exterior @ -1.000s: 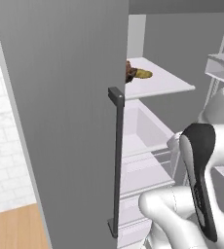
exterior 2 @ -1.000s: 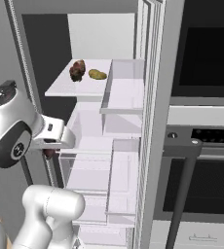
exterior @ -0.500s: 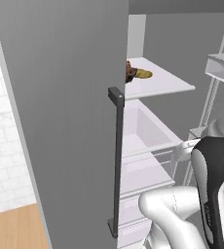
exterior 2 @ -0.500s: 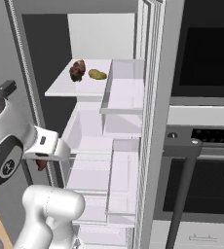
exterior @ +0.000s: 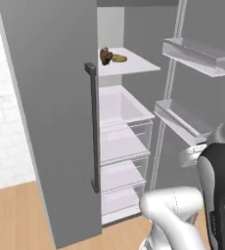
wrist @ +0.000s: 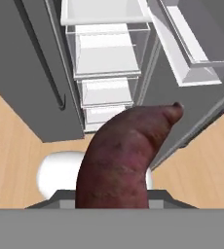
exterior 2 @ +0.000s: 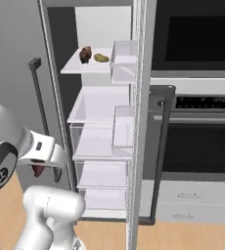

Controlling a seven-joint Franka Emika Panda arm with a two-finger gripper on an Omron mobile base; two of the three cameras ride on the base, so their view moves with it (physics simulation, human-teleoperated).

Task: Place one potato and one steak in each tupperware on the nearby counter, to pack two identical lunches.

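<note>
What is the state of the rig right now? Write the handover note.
Gripper: shut on the reddish-brown steak, held low in front of the open white fridge; its fingertips are hidden behind the meat.
On the top fridge shelf: a second dark brown steak beside a yellowish potato.
Done: one steak picked up.
Left: carry it to a tupperware on the counter, then fetch the rest. How full the trays are can't be told here.

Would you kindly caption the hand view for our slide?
Tool carrying a dark red steak away from the open fridge, above the wooden floor.
</note>
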